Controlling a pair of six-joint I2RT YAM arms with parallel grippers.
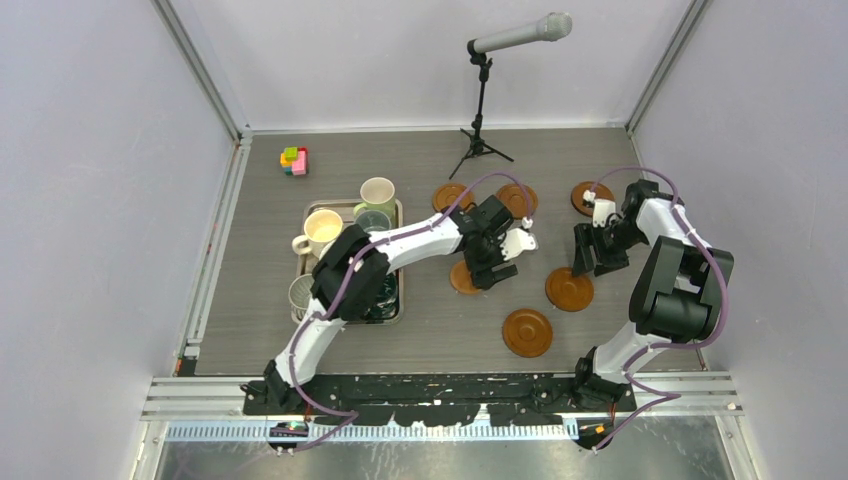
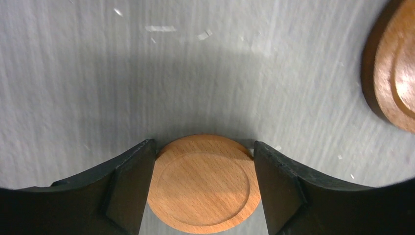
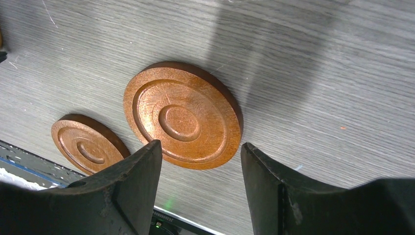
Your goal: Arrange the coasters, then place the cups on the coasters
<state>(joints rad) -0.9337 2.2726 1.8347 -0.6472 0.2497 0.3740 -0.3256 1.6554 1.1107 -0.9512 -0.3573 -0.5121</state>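
Step in hand: arranging the coasters. No mug is sitting on one yet.

The left hand (image 2: 203, 161) is bracketing a pale coaster (image 2: 203, 193) that is moving with it near the middle of the worktop (image 1: 430, 335). In the wrist view both fingers are pressing on its rim from opposite sides, so I am reading this as a grip. I cannot tell whether it is off the surface.

The right hand (image 3: 200, 149) is hanging open over a dark coaster (image 3: 182, 115) right of the middle, fingers well apart, holding and touching nothing.

Three coasters are lying in a row toward the far edge (image 1: 517, 199), and one is lying toward the near edge (image 1: 527, 332).

The mugs are sitting in the steel tray (image 1: 399, 215) by the left edge, with the cream mug (image 1: 322, 230) and pale green mug (image 1: 377, 192) at its far end. The left arm is hiding most of the others.

Next move, my judgement: keep the squeeze across the rim, raise the disc just clear, and carry it into line with the others. The disc is thin and gives the fingers little edge, so it may slip or tip.
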